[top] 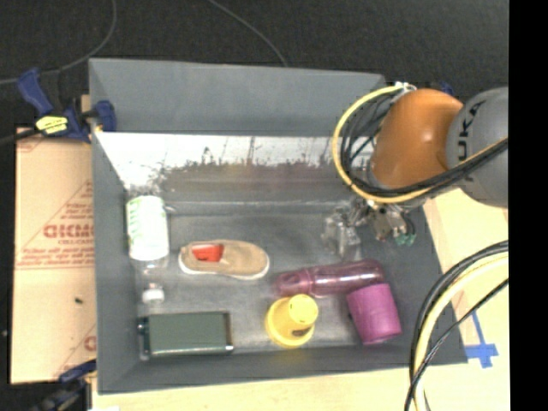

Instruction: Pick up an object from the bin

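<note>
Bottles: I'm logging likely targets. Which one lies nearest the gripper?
The pink bottle, lying on its side right beside the gripper; the clear bottle lies far across the bin.

In the bin [257,101] a bottle [147,229] lies left, a shoe [224,260] right of it, a flat box [186,333] before both; further right a tube [330,277] lies behind a round toy [292,319] and a cylinder [373,312]

You're looking at a robotics lab test cell: a grey robot arm [485,148] hung with looped cables [344,139] reaches over a grey metal bin [231,92] standing on a light tan surface [171,15].
</note>
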You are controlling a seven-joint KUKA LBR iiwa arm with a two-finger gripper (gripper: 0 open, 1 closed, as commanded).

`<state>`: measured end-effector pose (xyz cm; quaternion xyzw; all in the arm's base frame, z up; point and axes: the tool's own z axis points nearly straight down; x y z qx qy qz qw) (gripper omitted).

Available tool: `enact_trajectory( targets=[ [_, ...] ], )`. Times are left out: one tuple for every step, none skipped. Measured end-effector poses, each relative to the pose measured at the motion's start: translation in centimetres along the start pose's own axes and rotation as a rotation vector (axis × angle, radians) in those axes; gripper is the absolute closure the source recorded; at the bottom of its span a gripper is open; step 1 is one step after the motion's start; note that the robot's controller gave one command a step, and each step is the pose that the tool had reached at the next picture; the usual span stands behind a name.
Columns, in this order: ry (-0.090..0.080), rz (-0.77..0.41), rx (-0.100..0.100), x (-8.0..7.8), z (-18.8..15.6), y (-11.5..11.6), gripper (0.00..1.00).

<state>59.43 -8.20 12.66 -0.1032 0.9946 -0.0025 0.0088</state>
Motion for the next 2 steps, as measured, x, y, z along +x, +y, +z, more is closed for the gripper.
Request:
enact_trajectory(
  targets=[
    [-0.002, 0.0, 0.001, -0.2, -2.2, -0.1, 1.0],
    [-0.005, 0.001, 0.002, -0.3, -4.4, -0.1, 1.0]
  ],
)
